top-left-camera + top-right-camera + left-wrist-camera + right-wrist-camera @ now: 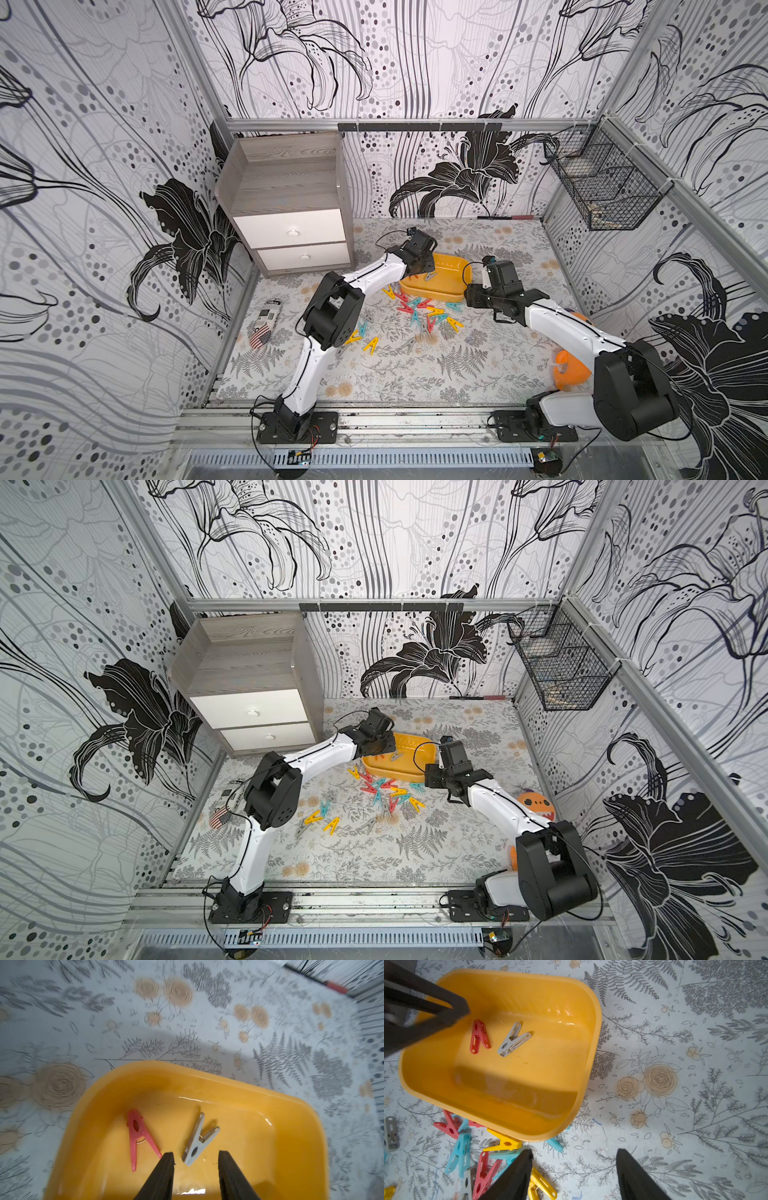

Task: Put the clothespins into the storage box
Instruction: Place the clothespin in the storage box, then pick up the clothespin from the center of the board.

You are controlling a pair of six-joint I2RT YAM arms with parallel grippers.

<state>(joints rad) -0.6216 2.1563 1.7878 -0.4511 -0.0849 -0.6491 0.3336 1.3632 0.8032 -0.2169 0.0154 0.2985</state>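
The yellow-orange storage box [451, 286] [409, 771] stands mid-table. A red clothespin [137, 1136] [478, 1036] and a grey one [197, 1142] [512, 1040] lie on its floor. My left gripper [195, 1154] [419, 270] hangs over the box's left end, open, with nothing between its fingers; the grey clothespin lies just beyond its tips. My right gripper [574, 1151] [478, 301] is open and empty over bare table beside the box's near right corner. Several clothespins [419, 309] [386, 791] [483, 1159] are piled in front of the box. A few more [371, 345] lie nearer the left arm.
A grey wood cabinet [291, 208] with white drawers stands at the back left. A black wire basket [602, 187] hangs on the right wall. An orange toy [571, 370] sits by the right arm. A flag-patterned item [264, 324] lies far left.
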